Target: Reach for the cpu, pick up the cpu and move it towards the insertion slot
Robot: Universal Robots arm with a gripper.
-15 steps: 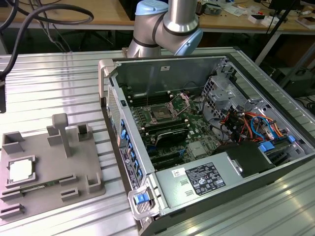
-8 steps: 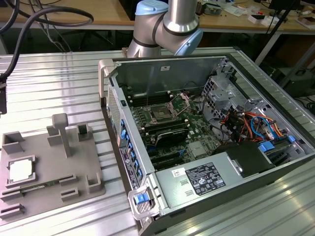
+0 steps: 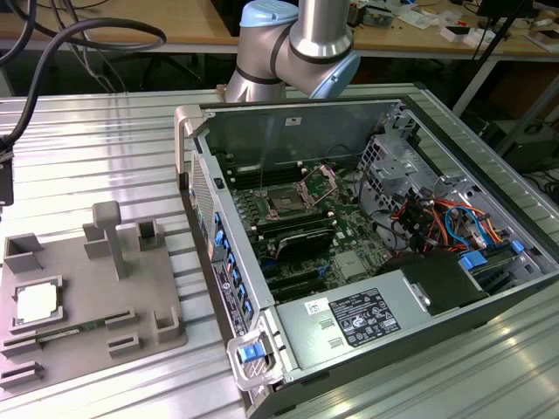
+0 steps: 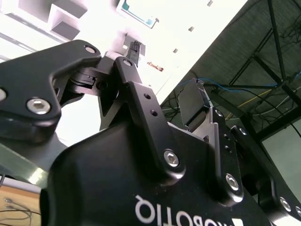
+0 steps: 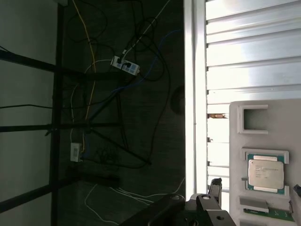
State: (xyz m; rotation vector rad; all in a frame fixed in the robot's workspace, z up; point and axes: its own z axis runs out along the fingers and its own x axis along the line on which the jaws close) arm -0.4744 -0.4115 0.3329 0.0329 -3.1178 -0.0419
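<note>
In grey tray (image 3: pixel 87 292): cpu (image 3: pixel 37 303) lying flat | in computer case (image 3: pixel 288 131): insertion slot (image 3: pixel 286 202)

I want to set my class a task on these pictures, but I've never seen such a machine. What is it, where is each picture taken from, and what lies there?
It is a robot arm. The exterior view, taken off the arm, shows a metal table with an open computer case and a grey tray. The cpu lies in the tray; the slot for it is inside the case. Both wrist views come from cameras on the arm. The second shows the gripper, open and empty; the first shows the cpu in its tray.
</note>
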